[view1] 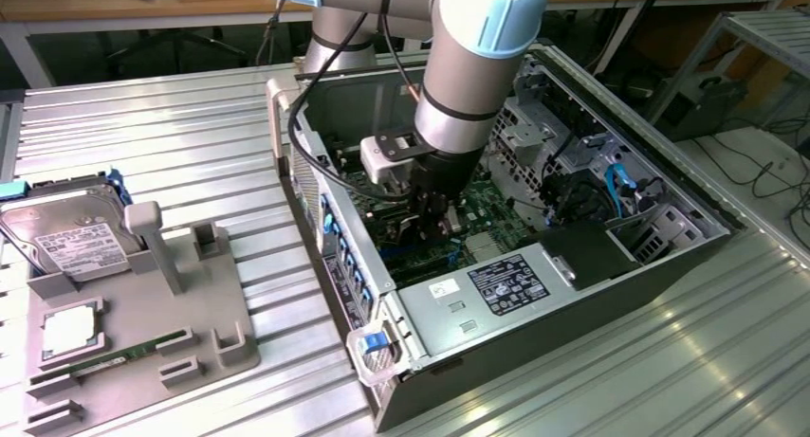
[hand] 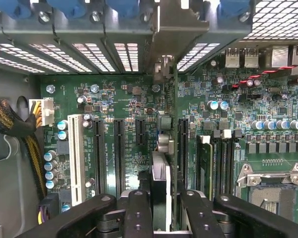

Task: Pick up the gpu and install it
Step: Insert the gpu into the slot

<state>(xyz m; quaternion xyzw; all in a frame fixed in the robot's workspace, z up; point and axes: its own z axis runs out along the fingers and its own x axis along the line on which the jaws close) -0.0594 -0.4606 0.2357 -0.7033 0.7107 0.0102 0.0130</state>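
Note:
My gripper (view1: 428, 209) is down inside the open computer case (view1: 658, 276), just above the green motherboard (hand: 124, 99). The gripper (hand: 161, 201) is shut on the gpu (hand: 162, 166), its black fingers (hand: 139, 210) clamping the card from both sides. I see the gpu edge-on, standing upright over the motherboard between two long black slots (hand: 118, 153). Its metal end bracket (hand: 164, 67) reaches the rear slot openings of the case. In the exterior view the gpu (view1: 424, 233) is a dark shape under the fingers. I cannot tell whether its edge sits in a slot.
A grey fixture tray (view1: 215, 304) at the exterior view's left holds a hard drive (view1: 76, 238), a RAM stick (view1: 120, 356) and a square chip (view1: 70, 328). Near the card are a white slot (hand: 75, 153), a braided cable bundle (hand: 12, 124) and the CPU socket (hand: 273, 193).

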